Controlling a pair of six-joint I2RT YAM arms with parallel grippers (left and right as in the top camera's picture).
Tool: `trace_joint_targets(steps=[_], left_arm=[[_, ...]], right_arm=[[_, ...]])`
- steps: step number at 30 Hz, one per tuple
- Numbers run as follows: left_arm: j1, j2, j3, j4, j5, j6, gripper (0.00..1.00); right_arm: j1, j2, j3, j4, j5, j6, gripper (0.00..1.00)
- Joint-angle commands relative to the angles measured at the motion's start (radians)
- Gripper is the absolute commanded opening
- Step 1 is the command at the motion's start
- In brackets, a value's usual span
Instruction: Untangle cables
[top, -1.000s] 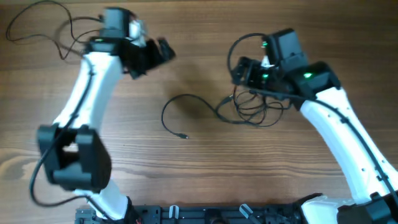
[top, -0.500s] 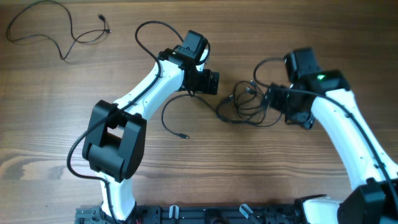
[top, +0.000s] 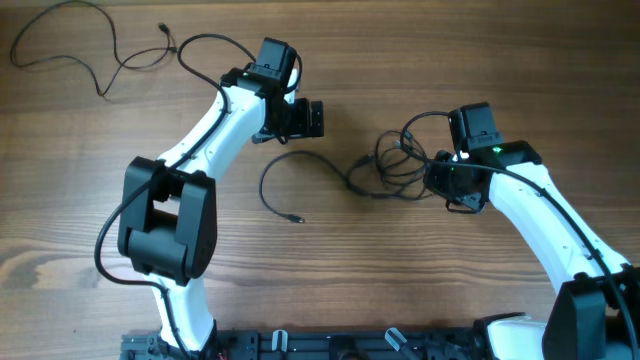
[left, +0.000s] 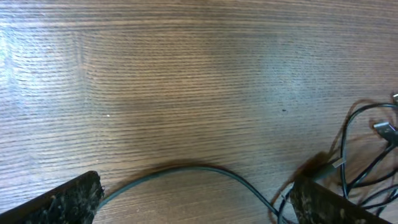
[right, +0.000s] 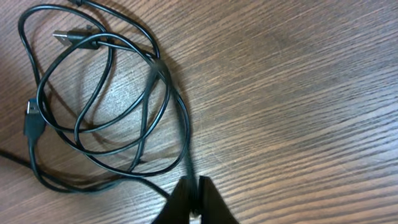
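Wooden table (top: 520, 60); approx. a third done. One cord (top: 70, 40) laid out alone, far-left corner; prob. two more looped in tangle (top: 400, 170), centre-right. Left gripper (top: 312, 118) spread wide above trailing arc (top: 272, 185). Right gripper (right: 194, 199) pressed together, pinching tangle.

- The cables (top: 398, 172) are lying bunched on the tabletop (top: 330, 290), right of centre.
- One strand (top: 264, 185) is curving out leftward from the bunch, its plug (top: 297, 219) pointing toward the near edge.
- A separate cord (top: 95, 50) is sprawling at the far left corner, well apart.
- The left gripper (top: 314, 118) is hovering just behind that strand.
- The right gripper (right: 193, 198) is sitting at the bunch's right edge, seemingly pinching a cable.
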Motion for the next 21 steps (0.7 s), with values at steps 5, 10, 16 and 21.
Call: trace_joint_targets(steps=[5,10,16,21], left_arm=[[0.001,0.013,-0.007,-0.013,0.018,-0.009,1.0],[0.001,0.013,-0.007,-0.004,0.123,-0.007,1.0],[0.002,0.013,-0.007,0.081,0.601,-0.001,0.95],[0.002,0.013,-0.007,0.104,0.653,-0.001,0.92]], right_arm=[[0.0,0.005,-0.006,0.01,0.027,0.001,0.04],[0.0,-0.055,0.048,0.116,-0.278,-0.084,0.04],[0.0,-0.306,0.335,0.416,-0.486,0.006,0.04],[0.0,-0.375,0.397,0.771,-0.486,0.145,0.04]])
